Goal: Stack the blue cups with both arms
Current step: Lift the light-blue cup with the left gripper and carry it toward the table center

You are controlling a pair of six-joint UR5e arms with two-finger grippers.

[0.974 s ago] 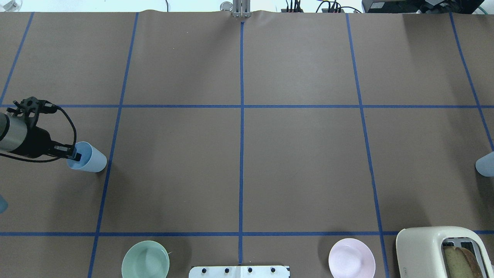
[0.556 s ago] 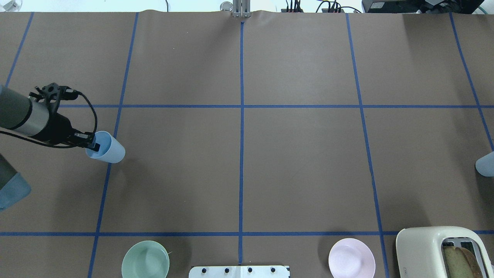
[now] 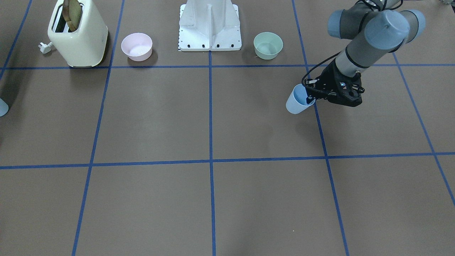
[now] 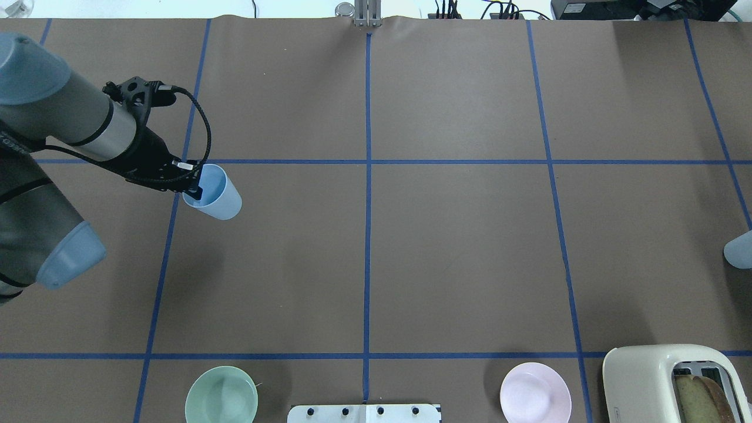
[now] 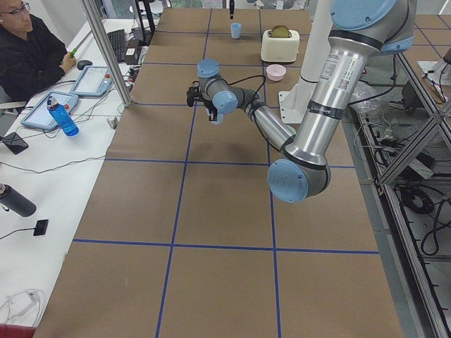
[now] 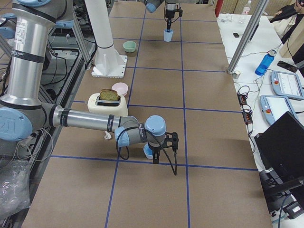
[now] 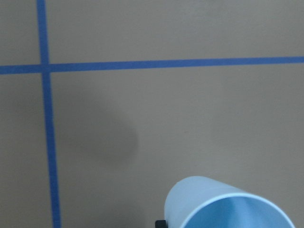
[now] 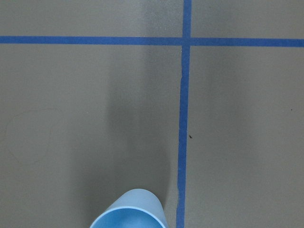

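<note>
Two blue cups show in the views, and they are far apart. The first blue cup [image 4: 220,200] is in the left gripper [image 4: 195,187]. The gripper's black fingers pinch the cup's rim, one inside and one outside. The cup hangs in the air, tipped on a slant, with its open top turned toward the left arm [image 4: 70,123]. Its shadow lies on the brown table [image 4: 458,247], a little away from it. The cup is over the left part of the table, close to where two blue tape lines [image 4: 367,161] cross. Nothing is inside it.

The second blue cup [image 4: 739,249] is at the far right edge of the table, partly cut off in the overhead view. In the right side view the right gripper [image 6: 155,156] points down, right next to this cup. I cannot tell if its fingers are apart or together, or if they touch the cup. The right wrist camera shows only the cup's rim, and the bit of inside that shows is bare.

By the white base [image 4: 364,413] sit a green bowl [image 4: 221,395] and a pink bowl [image 4: 535,392], well apart. Both are empty. A cream toaster [image 4: 643,376] stands beside the pink bowl, with a slice of bread [image 4: 699,399] sticking up from one slot.
</note>
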